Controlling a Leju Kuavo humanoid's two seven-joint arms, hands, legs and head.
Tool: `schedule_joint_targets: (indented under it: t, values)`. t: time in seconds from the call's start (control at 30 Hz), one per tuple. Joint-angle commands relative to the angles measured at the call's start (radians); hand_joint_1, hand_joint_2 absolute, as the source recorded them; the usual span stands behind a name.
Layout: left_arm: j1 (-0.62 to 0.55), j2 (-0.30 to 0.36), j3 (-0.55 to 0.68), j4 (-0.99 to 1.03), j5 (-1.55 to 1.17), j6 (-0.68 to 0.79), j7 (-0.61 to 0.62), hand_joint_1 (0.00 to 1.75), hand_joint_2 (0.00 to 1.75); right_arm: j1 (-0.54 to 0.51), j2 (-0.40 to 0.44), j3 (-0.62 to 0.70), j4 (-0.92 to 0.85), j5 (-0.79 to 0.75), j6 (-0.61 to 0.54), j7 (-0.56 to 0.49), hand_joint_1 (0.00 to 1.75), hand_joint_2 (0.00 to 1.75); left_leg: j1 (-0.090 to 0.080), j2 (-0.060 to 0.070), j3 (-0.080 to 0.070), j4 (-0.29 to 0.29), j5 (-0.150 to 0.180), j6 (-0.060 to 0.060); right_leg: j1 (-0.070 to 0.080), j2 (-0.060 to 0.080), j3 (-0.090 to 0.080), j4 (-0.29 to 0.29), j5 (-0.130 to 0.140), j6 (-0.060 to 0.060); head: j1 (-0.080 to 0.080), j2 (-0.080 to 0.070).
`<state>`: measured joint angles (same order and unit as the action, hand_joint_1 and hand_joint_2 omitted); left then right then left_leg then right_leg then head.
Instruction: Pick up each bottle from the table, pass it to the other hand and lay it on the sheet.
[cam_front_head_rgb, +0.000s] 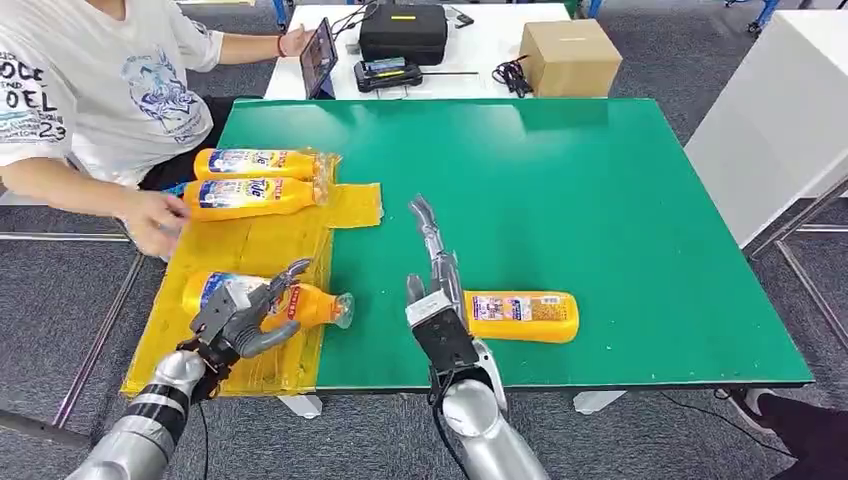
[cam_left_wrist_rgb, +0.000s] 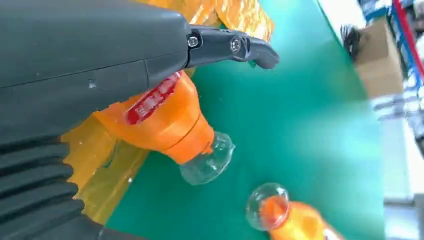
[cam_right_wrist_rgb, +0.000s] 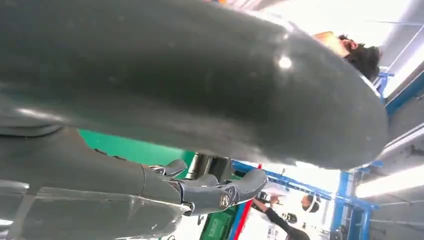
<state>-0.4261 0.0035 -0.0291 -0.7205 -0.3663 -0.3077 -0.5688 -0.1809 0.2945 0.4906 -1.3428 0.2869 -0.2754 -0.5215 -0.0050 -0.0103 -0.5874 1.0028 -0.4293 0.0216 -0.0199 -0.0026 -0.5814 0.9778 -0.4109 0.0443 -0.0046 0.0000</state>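
Your left hand (cam_front_head_rgb: 243, 322) is open over a bottle (cam_front_head_rgb: 305, 303) lying across the yellow sheet's (cam_front_head_rgb: 255, 245) edge, its cap over the green tabletop (cam_front_head_rgb: 560, 190). Your right hand (cam_front_head_rgb: 437, 285) stands spread beside the next bottle (cam_front_head_rgb: 520, 316) (near the front edge). Two bottles (cam_front_head_rgb: 255, 180) already lie farther along the sheet; open room remains between
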Motion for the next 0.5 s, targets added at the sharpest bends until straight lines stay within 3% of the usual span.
schedule_joint_targets:
  t: [0.03, 0.1, 0.13, 0.2, 0.23, 0.27, 0.4, 0.5]
  values:
    - [0.028, -0.065, 0.069, -0.074, 0.04, 0.066, 0.027, 0.0, 0.0, -0.035, -0.021, 0.021, 0.068, 0.002, -0.011, 0.0, 0.0, 0.0, 0.002, 0.0, -0.001, 0.0, 0.0, -0.001, 0.002, -0.001, 0.0, -0.001, 0.0, -0.002, 0.0, 0.0]
    - [0.036, -0.115, 0.125, -0.145, 0.076, 0.261, -0.026, 0.0, 0.0, -0.031, -0.034, 0.025, 0.053, 0.047, -0.039, 0.022, 0.0, 0.0, 0.002, 0.002, -0.001, 0.001, -0.001, -0.002, 0.003, 0.001, 0.0, -0.001, 0.0, -0.002, 0.0, 0.0]
    - [0.039, -0.141, 0.163, -0.176, 0.13, 0.268, -0.025, 0.0, 1.75, -0.037, -0.048, 0.034, 0.051, 0.082, -0.045, 0.042, 0.0, 0.0, 0.001, 0.0, -0.002, 0.0, -0.001, -0.001, 0.002, 0.0, -0.001, -0.001, 0.0, -0.001, 0.0, 0.0]
    - [0.064, -0.166, 0.186, -0.273, 0.159, 0.356, -0.06, 0.0, 1.75, -0.06, -0.09, 0.054, 0.056, 0.185, -0.05, 0.125, 0.0, 0.0, 0.002, 0.0, -0.004, 0.001, -0.001, -0.001, 0.002, -0.001, -0.003, 0.0, 0.0, -0.001, 0.0, 0.0]
    - [0.078, -0.169, 0.19, -0.314, 0.168, 0.389, -0.06, 0.0, 1.75, -0.069, -0.108, 0.046, 0.055, 0.213, -0.048, 0.147, 0.0, 1.75, 0.003, 0.0, -0.004, 0.002, -0.001, -0.001, 0.003, -0.001, -0.003, -0.001, 0.0, -0.001, 0.0, 0.0]
    - [0.107, -0.18, 0.208, -0.383, 0.198, 0.439, -0.069, 0.0, 1.75, -0.082, -0.138, 0.042, 0.049, 0.294, -0.061, 0.205, 0.0, 1.75, 0.001, 0.0, -0.006, 0.001, 0.0, -0.001, 0.002, -0.001, -0.005, -0.001, 0.0, -0.001, 0.0, 0.0]
    - [0.15, -0.185, 0.224, -0.439, 0.195, 0.513, -0.084, 0.0, 1.75, -0.072, -0.174, 0.024, 0.025, 0.371, -0.049, 0.255, 0.0, 1.75, 0.002, 0.002, -0.006, 0.001, -0.002, -0.001, 0.002, 0.001, -0.004, -0.002, 0.0, -0.001, 0.0, 0.0]
    - [0.206, -0.19, 0.248, -0.488, 0.193, 0.562, -0.099, 0.0, 1.75, -0.073, -0.261, 0.022, 0.002, 0.475, 0.024, 0.367, 0.0, 1.75, 0.002, 0.003, -0.006, 0.0, -0.002, -0.001, 0.002, 0.002, -0.005, -0.003, 0.0, -0.001, 0.0, 0.0]
